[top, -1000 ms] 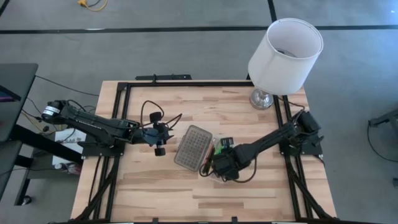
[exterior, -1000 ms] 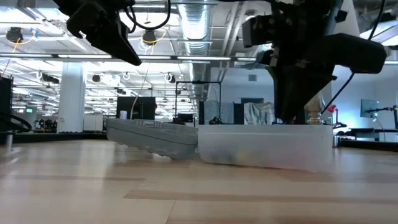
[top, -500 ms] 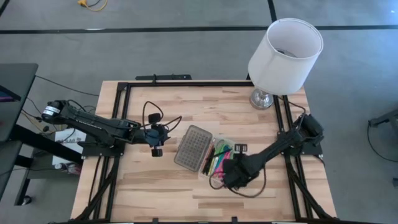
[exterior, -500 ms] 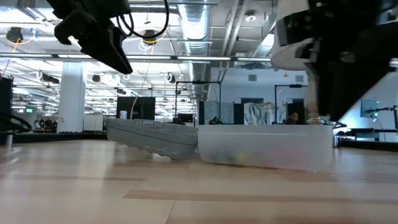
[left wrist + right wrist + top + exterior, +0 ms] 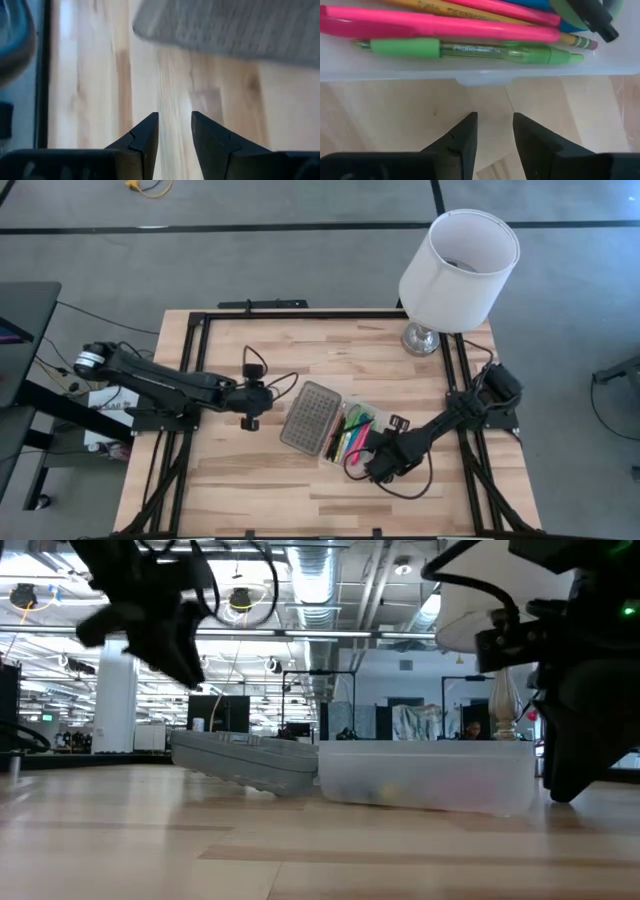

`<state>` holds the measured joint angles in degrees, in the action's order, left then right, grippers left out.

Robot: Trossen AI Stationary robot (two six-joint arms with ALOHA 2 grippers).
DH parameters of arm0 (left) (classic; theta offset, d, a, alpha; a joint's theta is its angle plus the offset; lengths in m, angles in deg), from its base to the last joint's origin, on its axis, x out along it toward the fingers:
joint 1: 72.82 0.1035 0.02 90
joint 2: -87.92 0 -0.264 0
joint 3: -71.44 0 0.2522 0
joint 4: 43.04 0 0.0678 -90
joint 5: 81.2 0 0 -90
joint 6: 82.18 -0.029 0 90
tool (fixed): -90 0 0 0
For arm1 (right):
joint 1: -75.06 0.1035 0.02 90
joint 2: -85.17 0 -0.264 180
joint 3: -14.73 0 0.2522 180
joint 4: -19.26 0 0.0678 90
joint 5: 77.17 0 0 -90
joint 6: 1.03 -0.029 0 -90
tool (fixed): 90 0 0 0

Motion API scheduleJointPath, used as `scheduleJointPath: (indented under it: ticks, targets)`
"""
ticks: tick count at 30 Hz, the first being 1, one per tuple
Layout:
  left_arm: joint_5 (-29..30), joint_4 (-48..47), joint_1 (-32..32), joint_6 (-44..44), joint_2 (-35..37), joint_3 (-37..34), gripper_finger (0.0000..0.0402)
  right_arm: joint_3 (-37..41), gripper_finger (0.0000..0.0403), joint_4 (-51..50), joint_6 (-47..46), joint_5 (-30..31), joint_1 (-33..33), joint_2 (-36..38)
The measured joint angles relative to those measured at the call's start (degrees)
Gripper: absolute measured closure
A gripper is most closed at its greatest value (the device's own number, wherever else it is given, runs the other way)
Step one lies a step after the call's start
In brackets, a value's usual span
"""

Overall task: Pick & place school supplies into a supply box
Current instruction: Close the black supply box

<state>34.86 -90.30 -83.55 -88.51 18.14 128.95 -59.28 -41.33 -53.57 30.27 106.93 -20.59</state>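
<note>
Box [image 5: 350, 438] near mid-table, lid [image 5: 309, 417] swung open flat on the side toward the left arm, joined along the hinge. Inside the tray: pink highlighter [image 5: 440, 27], green pen [image 5: 470, 50], yellow pencil [image 5: 495, 17], a bit of blue, and a green scissor handle [image 5: 585, 12] at one end. Most lying lengthwise, packed side by side, none poking over the wall. Seen from above, no loose supplies anywhere else on the table [image 5: 250, 490]; only the lamp [image 5: 455, 265] at the far right corner, well apart from the box.

Right gripper [image 5: 492, 135] just beside the tray's outer wall, low over bare wood, fingers parted and holding nothing. Left gripper [image 5: 174, 137] near the lid's free edge, over bare table, fingers a little apart with only wood showing between them; nothing gripped.

Judged from this: placing looks finished, or close to it, since every visible item sits in the tray. Left to do, most likely: folding the lid over and pressing it shut, if closing counts as part of the job. Left gripper best placed for that, being next to the lid. Contents under the top layer not visible, so a full count not possible.
</note>
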Motion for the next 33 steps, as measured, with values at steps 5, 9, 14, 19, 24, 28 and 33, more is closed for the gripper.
scheduleJointPath:
  ticks: [5, 9, 14, 19, 24, 28, 33]
  targets:
    - [-2.03, 1.2, 2.21, -2.0, -5.94, -0.04, 0.029, 2.51, 0.0283, 2.89, -0.05, 2.0, 0.62, 0.14]
    - [-4.45, 6.18, 4.36, -5.36, -9.16, -0.04, 0.029, 3.41, 0.0283, 3.8, -0.06, 3.4, 1.6, 0.12]
    - [-7.57, 7.51, 7.74, -7.44, -10.11, -0.04, 0.029, 3.79, 0.0283, 4.05, -0.05, 6.66, 3.18, -0.08]
    - [-11.39, 7.56, 10.72, -8.8, -10.1, -0.04, 0.029, 3.89, 0.0283, 4.32, 0.51, 7.93, 3.04, -0.16]
    - [-16.98, 11.22, 12.39, -10.93, -11.53, -0.04, 0.029, 3.96, 0.0283, 5.45, 1.77, 8.3, 2.61, -0.14]
    - [-17.96, 13.24, 12.47, -12.68, -14.47, 0.0, 0.029, 4.54, 0.0283, 6.9, 1.81, 8.79, 2.54, -0.12]
    - [-18.47, 13.75, 13.11, -13.06, -18.92, -0.04, 0.029, 6.53, 0.0283, 9.86, 1.54, 9.82, 2.63, 0.1]
